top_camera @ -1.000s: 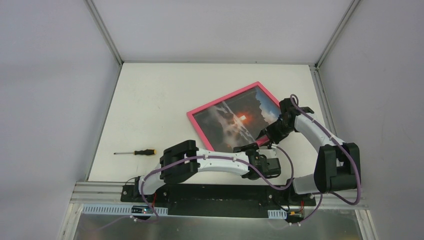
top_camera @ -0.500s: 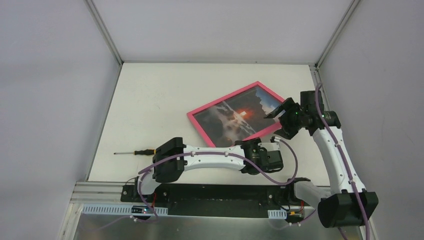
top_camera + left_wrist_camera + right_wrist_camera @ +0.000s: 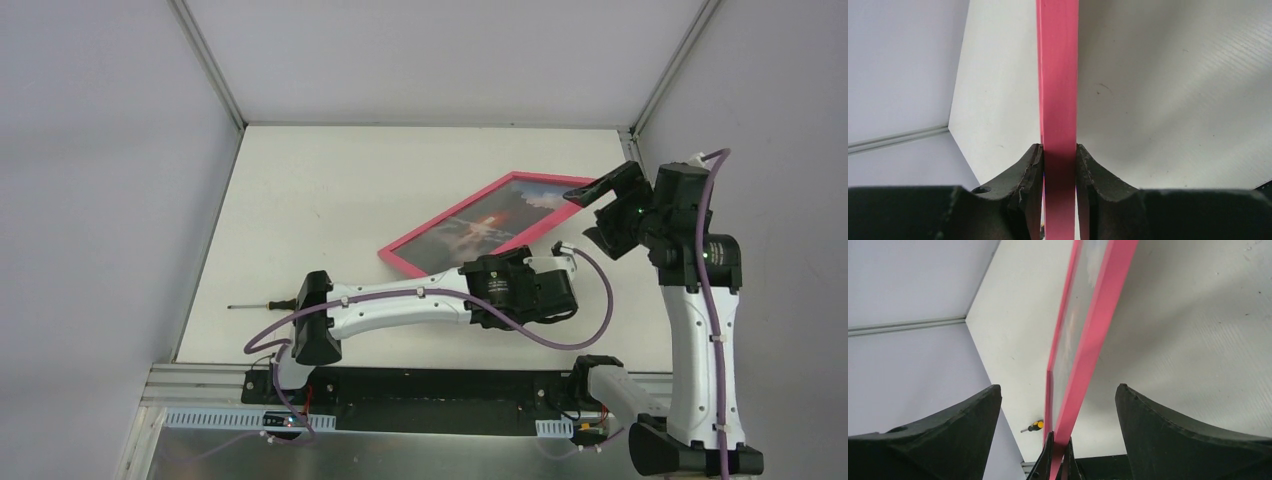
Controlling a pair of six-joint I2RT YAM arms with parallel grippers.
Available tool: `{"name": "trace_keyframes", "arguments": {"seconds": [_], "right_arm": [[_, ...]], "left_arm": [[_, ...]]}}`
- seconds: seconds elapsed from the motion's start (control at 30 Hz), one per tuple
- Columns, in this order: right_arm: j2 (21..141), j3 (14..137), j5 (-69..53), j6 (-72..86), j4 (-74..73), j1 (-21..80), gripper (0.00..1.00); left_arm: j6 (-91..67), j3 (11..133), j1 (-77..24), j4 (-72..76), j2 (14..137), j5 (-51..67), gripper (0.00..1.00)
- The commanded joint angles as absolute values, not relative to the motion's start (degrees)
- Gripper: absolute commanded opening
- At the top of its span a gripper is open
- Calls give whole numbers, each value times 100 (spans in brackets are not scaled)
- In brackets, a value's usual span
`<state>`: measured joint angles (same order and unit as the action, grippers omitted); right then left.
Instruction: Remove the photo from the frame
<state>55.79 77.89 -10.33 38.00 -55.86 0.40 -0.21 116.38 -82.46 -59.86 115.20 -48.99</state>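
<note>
Pink frame (image 3: 400, 262) is tipped up off the table (image 3: 300, 200) on one side, so from the top cam it looks squashed into a thin slanted diamond. Its left corner sits low near the table and the right end is the high one. The photo (image 3: 497, 212) is in the frame, sunset side facing up toward the camera. My left gripper (image 3: 556, 262) has the frame's near edge, nearer the left end. The right gripper (image 3: 604, 214) hangs just beside the frame's right corner with its fingers spread wide; from up here I can't tell if one of them touches that corner. A screwdriver (image 3: 270, 303) lies well apart on the left of the table.

Left wrist cam: the frame's edge runs straight up the middle of the shot and both fingers (image 3: 1032, 162) are pressed flat against it, one per side. Solid clamp, no gap I can see.

Right wrist cam: both black fingers (image 3: 963, 425) sit way out at the sides, and the frame runs edge-on down the gap between them, touching neither. The glass shows only as a pale sliver, so the photo isn't readable here. At the very bottom the left gripper's tips pinch the pink edge, and the screwdriver's handle peeks out just left of them.
</note>
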Motion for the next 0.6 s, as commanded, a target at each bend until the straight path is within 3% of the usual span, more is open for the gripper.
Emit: {"name": "trace_keyframes", "arguments": {"seconds": [0.0,0.23,0.57], "right_arm": [[5462,8307,-924,3705,-6160,20,87],[5197,8475,-996,3513,-6769,25,87],[5087,8417,-796,3296,-7213,26,87]], "left_arm": [[276,12405,-8200,-6288,10981,-5247,1],[353,13471,-7894,-6315,11002,-5252,0],[-790,13973,-6765,-6586,10650,-4281,0]]}}
